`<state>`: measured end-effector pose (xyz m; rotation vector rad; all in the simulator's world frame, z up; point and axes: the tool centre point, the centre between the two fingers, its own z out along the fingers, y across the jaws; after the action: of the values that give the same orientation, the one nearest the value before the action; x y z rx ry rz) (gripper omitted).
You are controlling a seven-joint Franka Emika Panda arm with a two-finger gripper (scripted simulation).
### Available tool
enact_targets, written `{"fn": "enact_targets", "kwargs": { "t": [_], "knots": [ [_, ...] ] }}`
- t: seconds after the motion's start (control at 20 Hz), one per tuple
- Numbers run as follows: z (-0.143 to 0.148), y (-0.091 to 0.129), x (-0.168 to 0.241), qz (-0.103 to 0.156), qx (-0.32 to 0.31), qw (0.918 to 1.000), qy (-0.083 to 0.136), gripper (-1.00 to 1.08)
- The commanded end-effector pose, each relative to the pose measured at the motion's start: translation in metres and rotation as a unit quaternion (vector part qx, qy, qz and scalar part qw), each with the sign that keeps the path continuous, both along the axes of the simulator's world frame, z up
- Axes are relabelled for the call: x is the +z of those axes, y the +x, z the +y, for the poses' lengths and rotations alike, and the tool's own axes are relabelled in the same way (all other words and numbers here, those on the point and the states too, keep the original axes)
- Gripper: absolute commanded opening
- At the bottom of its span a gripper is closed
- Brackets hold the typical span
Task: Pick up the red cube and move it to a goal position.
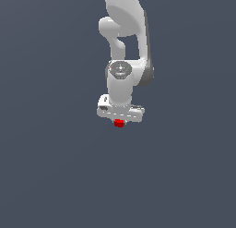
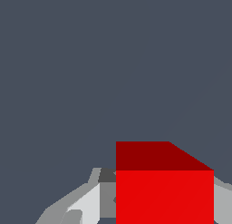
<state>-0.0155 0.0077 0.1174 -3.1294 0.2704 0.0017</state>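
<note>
Distant exterior view facing the arm [image 1: 122, 61]; close wrist view; red cube [image 1: 119, 123] shared.

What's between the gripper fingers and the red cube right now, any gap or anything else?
Nothing else. In the wrist view the red cube sits right against a finger of the gripper, with no visible gap. The exterior view shows the cube directly under the gripper.

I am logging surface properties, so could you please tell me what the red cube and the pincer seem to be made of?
Red cube: flat, matte, plastic-like red; no texture or shine, so material is open. Pincer: smooth white shell, looks like painted plastic or metal; soft shading, a row of small marks on the hand.
</note>
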Motion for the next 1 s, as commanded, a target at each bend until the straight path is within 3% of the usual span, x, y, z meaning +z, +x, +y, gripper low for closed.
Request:
{"fn": "enact_targets", "kwargs": {
  "t": [0.0, 0.5, 0.95],
  "knots": [
    [-0.001, -0.015, 0.016, 0.000, 0.000, 1.0000, 0.000, -1.00],
    [-0.003, -0.059, 0.065, 0.000, 0.000, 1.0000, 0.000, -1.00],
    [-0.004, -0.074, 0.084, -0.001, 0.000, 1.0000, 0.000, -1.00]
  ]
}}
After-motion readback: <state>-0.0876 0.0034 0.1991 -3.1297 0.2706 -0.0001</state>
